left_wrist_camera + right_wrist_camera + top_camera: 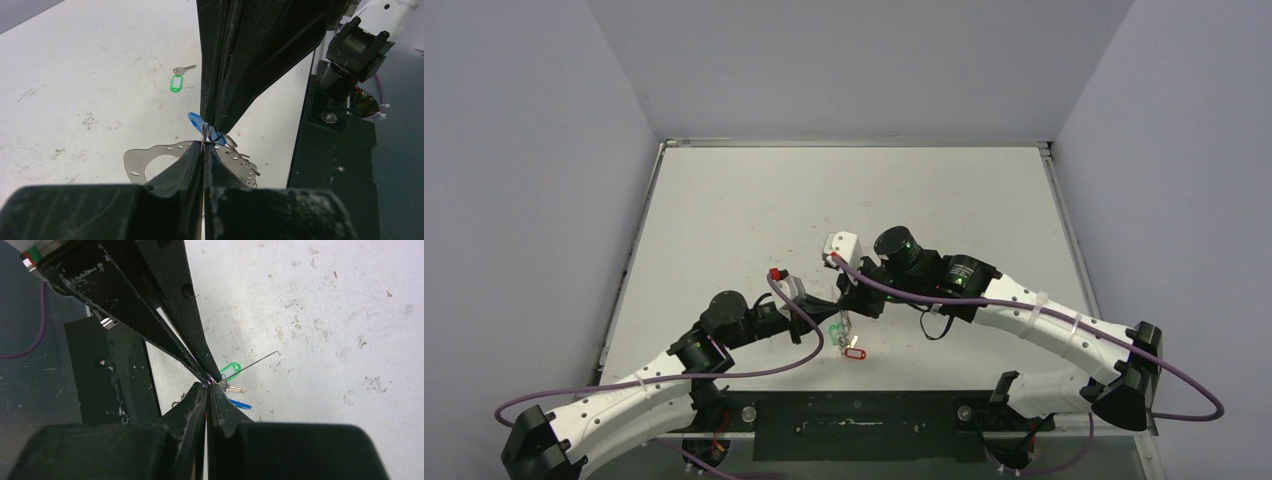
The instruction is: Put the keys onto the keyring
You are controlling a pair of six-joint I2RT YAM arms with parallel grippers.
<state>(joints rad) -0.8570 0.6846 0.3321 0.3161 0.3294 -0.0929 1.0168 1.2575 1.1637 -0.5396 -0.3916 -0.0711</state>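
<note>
Left end effector [204, 152]: fingers pressed flat together, pinched on the rim of the keyring [137, 160].
Right end effector [207, 387]: closed tight, tip to tip against the left one at a small wire loop. Whether it grips the loop, I cannot tell.
Keyring: near the front edge of the tabletop [744, 200], between the two arms.
Blue tag [196, 121]: right behind the meeting tips, at the rim.
Green-tagged key [175, 81]: lying flat on the tabletop, apart from the hoop.
Red tag [856, 352]: just below the tips in the top view – attachment unclear.
</note>
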